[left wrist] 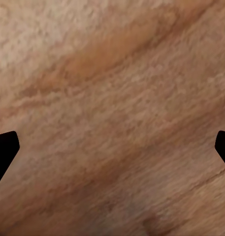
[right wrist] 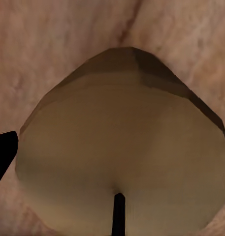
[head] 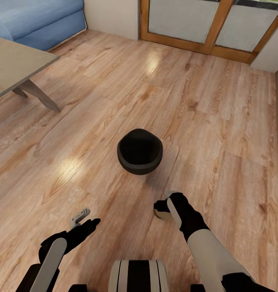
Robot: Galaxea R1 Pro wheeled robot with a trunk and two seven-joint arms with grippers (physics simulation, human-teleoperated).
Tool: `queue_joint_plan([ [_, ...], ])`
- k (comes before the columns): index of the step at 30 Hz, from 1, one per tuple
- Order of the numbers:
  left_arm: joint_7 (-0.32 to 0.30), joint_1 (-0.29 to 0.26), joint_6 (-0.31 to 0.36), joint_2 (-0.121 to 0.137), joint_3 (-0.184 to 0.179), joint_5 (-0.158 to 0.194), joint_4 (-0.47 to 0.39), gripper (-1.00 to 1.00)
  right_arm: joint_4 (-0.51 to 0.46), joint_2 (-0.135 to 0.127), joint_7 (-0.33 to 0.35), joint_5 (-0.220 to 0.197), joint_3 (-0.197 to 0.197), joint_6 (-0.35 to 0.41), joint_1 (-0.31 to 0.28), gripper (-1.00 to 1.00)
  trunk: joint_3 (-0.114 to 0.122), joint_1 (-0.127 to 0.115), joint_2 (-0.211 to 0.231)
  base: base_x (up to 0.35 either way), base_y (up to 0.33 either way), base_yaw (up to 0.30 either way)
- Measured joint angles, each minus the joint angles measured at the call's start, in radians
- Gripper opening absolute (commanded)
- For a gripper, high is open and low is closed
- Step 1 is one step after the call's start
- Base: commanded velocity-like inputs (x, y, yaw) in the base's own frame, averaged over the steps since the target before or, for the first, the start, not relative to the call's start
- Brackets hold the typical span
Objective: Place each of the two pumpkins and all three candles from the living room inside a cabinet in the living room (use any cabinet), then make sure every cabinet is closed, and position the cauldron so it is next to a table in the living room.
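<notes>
Right at the bottom of the head view, the robot's white and black trunk (head: pixel 139 275) is showing between both arms. Just ahead of it, the left tool (head: pixel 87 217) is pointing down at the wooden floor (head: pixel 220 134) with nothing in it; in the left wrist view its dark fingertips (left wrist: pixel 4 150) are sitting far apart at opposite edges of the picture, with bare floor planks (left wrist: pixel 112 98) lying between them. Across from it, the right tool (head: pixel 162 209) is hanging over a pale cream candle (right wrist: pixel 122 167), seen from above with a thin dark wick (right wrist: pixel 119 211); a fingertip (right wrist: pixel 3 152) is showing on each side of the candle, and whether this tool is gripping it I cannot tell. In the head view the candle (head: pixel 165 214) is peeking out under the right tool, low over the floor.

Ahead of both tools, slightly nearer the right one, the black cauldron (head: pixel 139 151) is standing upright on the floor, mouth up. Further out beyond the left tool, a grey table (head: pixel 17 67) is standing on angled legs, well apart from the cauldron, with a blue sofa (head: pixel 37 20) behind it. Far ahead, wood-framed glass doors (head: pixel 207 24) are lining the wall.
</notes>
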Motion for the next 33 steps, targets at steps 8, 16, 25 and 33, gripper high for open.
queue_joint_plan([
  [8, 0.0, 0.0, 0.0, 0.0, 0.0, 0.0, 0.0, 1.0, 0.0, -0.001, 0.001, 0.0, -0.002, 0.006, -0.003, -1.0, -0.004, 0.0, 0.0, 0.0, 0.0, 0.0],
  [16, -0.001, 0.001, 0.0, -0.003, -0.001, 0.0, 0.0, 1.0, -0.001, -0.004, 0.002, -0.003, -0.004, 0.008, -0.007, -1.0, -0.004, 0.0, 0.0, 0.0, 0.0, 0.0],
  [25, 0.0, 0.001, -0.003, -0.006, -0.001, -0.004, 0.003, 1.0, -0.001, -0.005, 0.002, -0.005, -0.004, 0.008, -0.009, -1.0, 0.011, -0.001, 0.001, 0.0, 0.0, 0.0],
  [33, 0.0, 0.002, -0.004, -0.007, -0.001, -0.004, 0.02, 1.0, -0.002, -0.005, 0.002, -0.005, -0.005, 0.008, -0.009, -1.0, 0.042, -0.005, 0.002, 0.0, 0.0, 0.0],
])
